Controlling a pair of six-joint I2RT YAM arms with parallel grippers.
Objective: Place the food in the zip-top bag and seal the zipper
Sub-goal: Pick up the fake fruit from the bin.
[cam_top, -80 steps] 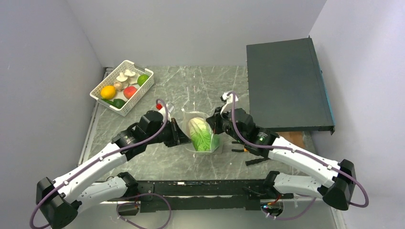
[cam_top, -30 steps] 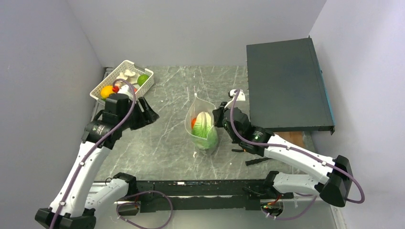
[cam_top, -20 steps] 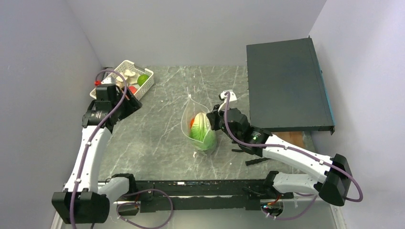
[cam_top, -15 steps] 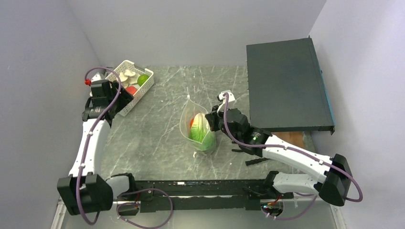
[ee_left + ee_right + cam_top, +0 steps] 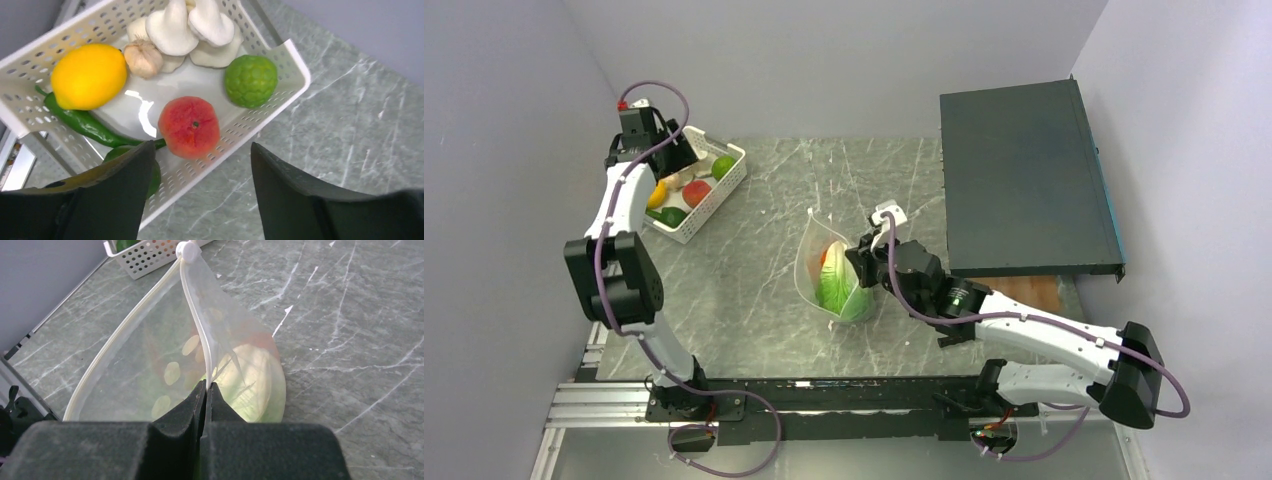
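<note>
The clear zip-top bag (image 5: 822, 272) stands mid-table with its mouth gaping, leafy green lettuce (image 5: 836, 290) and a red-orange piece (image 5: 826, 255) inside. My right gripper (image 5: 856, 258) is shut on the bag's whitish zipper rim (image 5: 196, 315), its jaws pressed together on the strip. In the right wrist view the lettuce (image 5: 255, 380) shows through the plastic. My left gripper (image 5: 202, 150) hangs open over the near edge of the white basket (image 5: 295, 75), holding nothing. Below it lie a red-orange fruit (image 5: 189, 127), a yellow citrus (image 5: 89, 76), a green fruit (image 5: 250, 81), mushrooms (image 5: 190, 25) and a long dark green vegetable (image 5: 80, 122).
The white basket (image 5: 709, 205) sits at the table's back left, close to the left wall. A flat black box (image 5: 1024, 180) fills the back right. The left arm stretches steeply up along the left side of the table.
My left arm has swung away from the bag to the back left and now hovers over the basket. The right gripper has kept its hold and shifted the bag slightly left.
</note>
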